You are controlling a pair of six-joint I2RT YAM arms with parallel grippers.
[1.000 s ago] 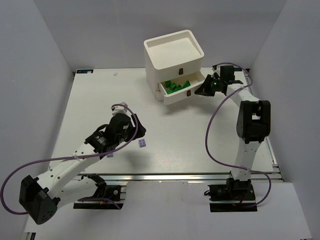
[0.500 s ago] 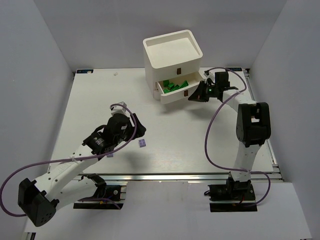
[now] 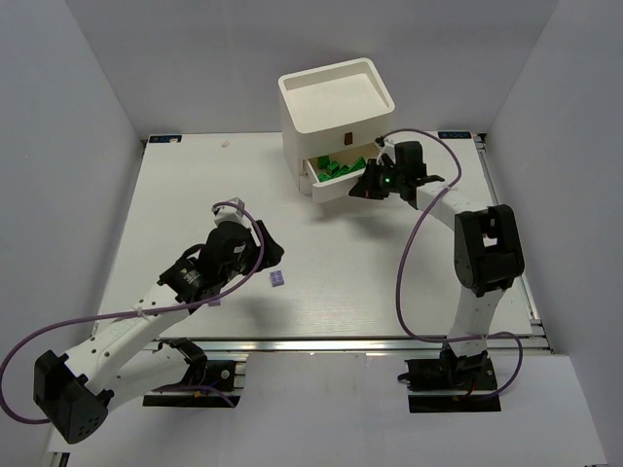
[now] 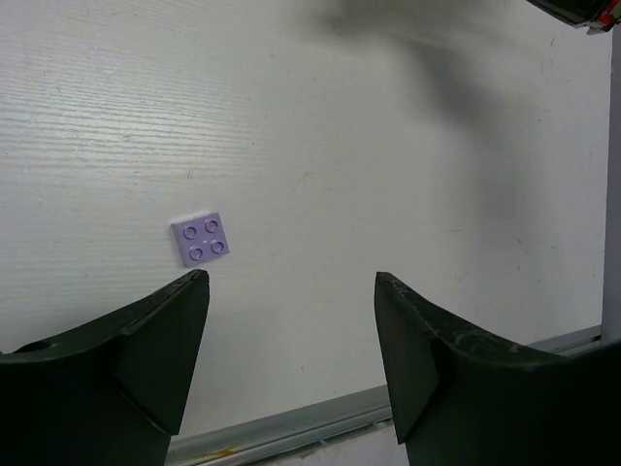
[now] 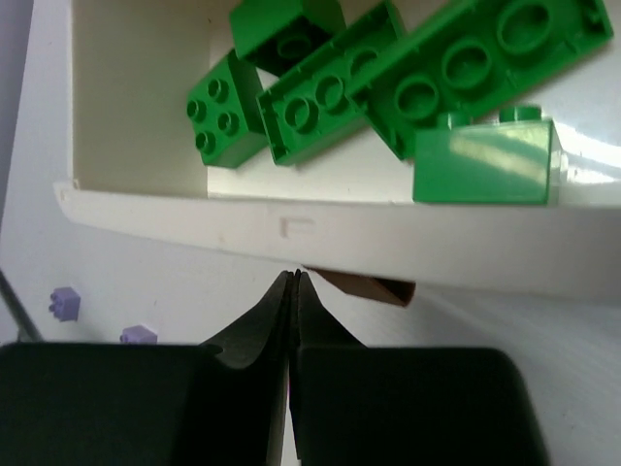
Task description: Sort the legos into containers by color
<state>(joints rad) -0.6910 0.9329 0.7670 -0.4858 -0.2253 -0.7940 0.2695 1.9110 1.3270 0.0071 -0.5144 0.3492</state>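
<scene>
- The step in hand looks like two jobs at once: the green pile is done, and the purple ones are coming next.
- The white chest [image 3: 331, 131] is standing at the top middle of the overhead view. Its drawer [image 3: 336, 189] is sticking out, and the green legos [image 3: 336, 167] are lying inside it.
- The right claw [image 5: 294, 282] is squeezed fully shut and is holding nothing. Its tips are sitting right at the drawer's front wall, just beside the brown pull [image 5: 364, 288]. I cannot tell if they are touching it.
- My guess: this claw is getting ready to push the drawer in. For that it needs a straight, gentle push toward the chest so the chest is not sliding back.
- The left claw [image 4: 291, 282] is hanging wide open and empty above the counter [image 3: 389, 272], in the lower left part of the overhead view.
- A purple lego [image 4: 202, 239] is lying flat, studs up, a bit left of the gap between the fingers — not between them yet.
- Next this claw likely needs to shift left over the lego, go down and close on its sides.
- A second purple lego [image 3: 215, 302], by the look of it, is lying by the left arm.
</scene>
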